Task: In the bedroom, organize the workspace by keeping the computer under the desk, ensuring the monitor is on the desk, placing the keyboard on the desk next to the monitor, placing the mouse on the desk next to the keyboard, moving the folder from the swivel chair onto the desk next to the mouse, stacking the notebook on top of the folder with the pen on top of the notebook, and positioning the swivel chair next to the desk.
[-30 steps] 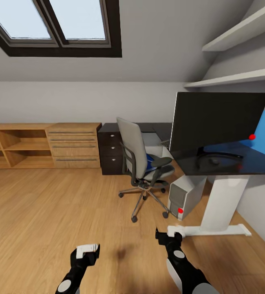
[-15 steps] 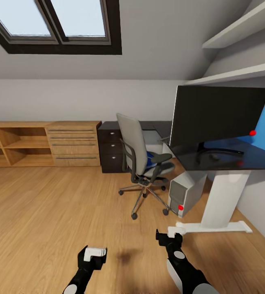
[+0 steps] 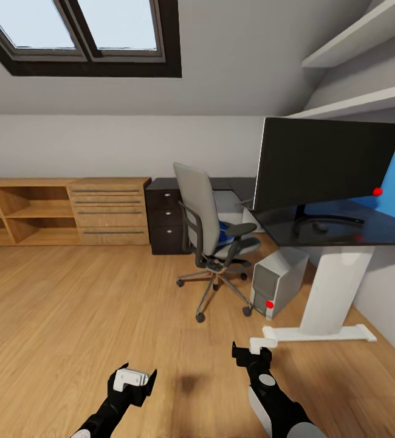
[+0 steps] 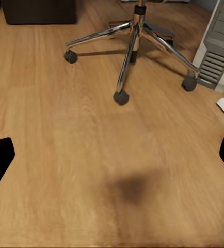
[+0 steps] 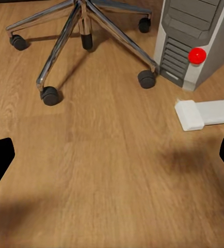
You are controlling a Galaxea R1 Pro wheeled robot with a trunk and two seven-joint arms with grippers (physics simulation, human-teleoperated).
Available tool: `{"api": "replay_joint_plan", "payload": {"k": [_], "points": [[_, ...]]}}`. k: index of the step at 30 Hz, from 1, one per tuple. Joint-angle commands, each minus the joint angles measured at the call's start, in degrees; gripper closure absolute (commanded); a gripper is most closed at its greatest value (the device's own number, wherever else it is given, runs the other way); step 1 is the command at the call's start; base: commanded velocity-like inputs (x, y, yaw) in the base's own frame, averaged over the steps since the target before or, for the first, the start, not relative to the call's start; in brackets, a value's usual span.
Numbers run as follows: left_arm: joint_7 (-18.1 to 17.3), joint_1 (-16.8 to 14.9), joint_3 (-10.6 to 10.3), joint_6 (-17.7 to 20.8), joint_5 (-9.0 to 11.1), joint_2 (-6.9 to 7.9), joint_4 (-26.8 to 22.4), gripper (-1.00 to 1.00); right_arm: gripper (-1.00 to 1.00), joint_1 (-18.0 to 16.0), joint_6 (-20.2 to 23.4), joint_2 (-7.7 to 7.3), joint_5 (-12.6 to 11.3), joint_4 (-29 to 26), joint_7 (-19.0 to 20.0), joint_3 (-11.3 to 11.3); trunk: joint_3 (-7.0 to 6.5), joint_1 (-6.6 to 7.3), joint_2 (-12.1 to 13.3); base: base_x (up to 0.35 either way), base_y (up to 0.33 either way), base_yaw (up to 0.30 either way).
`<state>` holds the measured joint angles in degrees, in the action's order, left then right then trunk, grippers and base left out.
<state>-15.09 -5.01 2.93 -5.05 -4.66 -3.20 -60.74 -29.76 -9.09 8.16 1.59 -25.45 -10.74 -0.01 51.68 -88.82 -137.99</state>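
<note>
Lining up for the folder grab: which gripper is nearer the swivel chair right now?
Right. The right gripper hangs low over the floor just short of the swivel chair, near its castors. The left gripper is lower in the head view and farther off to the chair's side.

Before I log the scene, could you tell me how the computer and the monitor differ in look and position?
The computer is a small silver-grey tower on the floor under the desk; the monitor is a wide black screen standing on the desk. Both show a red dot.
</note>
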Motion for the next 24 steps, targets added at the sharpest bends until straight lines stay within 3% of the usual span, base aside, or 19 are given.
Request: {"api": "replay_joint_plan", "payload": {"k": [1, 11, 15, 19, 24], "points": [[-0.49, 0.08, 0.19, 2.63, -0.05, -0.26, -1.74, -1.00, -1.00, -0.04, -0.14, 0.02, 0.17, 0.03, -0.20, 0.01, 0.24, -0.21, -0.44, 0.000, 0.000, 0.000], [-0.79, 0.29, 0.12, 17.50, 0.75, -0.41, -18.46, -1.00, -1.00, -0.04, 0.52, 0.02, 0.17, -1.68, -0.34, 0.01, 2.04, -2.41, -4.45, 0.000, 0.000, 0.000], [-0.81, 0.32, 0.19, 19.11, 1.07, -0.40, -17.93, -1.00, -1.00, -0.04, 3.66, 0.02, 0.17, -5.95, -0.39, -0.09, 2.84, -2.90, -5.28, 0.000, 0.000, 0.000], [-0.81, 0.33, 0.13, 19.33, 4.32, -0.54, -11.91, -1.00, -1.00, -0.04, 6.92, 0.02, 0.24, -12.61, -0.62, -0.02, 3.72, -3.00, -5.33, 0.000, 0.000, 0.000], [-0.86, 0.34, 0.15, 19.14, 5.80, -0.47, -9.80, -1.00, -1.00, -0.38, 7.74, -0.03, 0.40, -15.05, -0.92, 0.07, 4.83, -3.13, -5.40, 0.000, 0.000, 0.000]]}}
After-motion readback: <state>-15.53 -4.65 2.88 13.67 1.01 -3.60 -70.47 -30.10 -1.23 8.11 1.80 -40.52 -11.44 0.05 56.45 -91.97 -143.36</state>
